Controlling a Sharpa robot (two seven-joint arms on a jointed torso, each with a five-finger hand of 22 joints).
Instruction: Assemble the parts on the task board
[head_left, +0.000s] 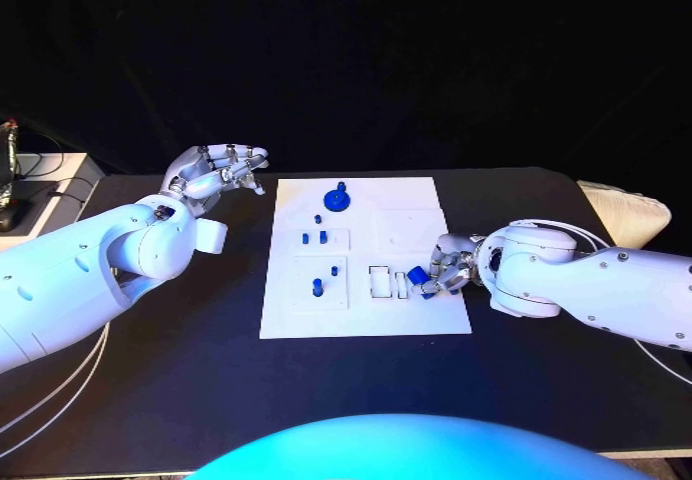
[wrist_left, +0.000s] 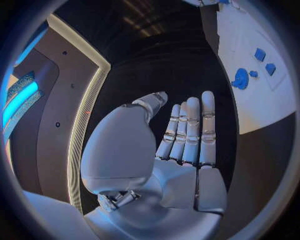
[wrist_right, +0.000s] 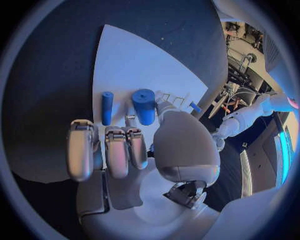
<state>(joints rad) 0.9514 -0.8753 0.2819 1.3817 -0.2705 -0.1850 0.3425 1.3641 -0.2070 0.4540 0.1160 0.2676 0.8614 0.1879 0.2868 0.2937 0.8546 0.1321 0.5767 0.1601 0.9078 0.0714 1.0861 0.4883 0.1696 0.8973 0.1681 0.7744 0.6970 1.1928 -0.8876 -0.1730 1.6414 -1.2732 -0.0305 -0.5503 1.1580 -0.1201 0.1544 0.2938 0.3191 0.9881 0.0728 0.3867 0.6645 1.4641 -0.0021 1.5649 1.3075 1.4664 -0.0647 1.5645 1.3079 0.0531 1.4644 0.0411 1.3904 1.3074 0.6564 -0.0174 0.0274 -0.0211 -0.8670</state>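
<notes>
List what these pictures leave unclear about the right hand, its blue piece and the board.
- Right hand: in the head view its fingers hide most of the blue part, so the part's shape and the grip cannot be made out.
- Small blue parts on the task board: too small in the head view to tell their shapes.
- Left hand: the left wrist view cuts the board off at the circle's rim.

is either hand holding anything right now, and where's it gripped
The right hand holds a small blue part at its fingers, over the task board; the exact contact spot cannot be told. The left hand holds nothing.
</notes>
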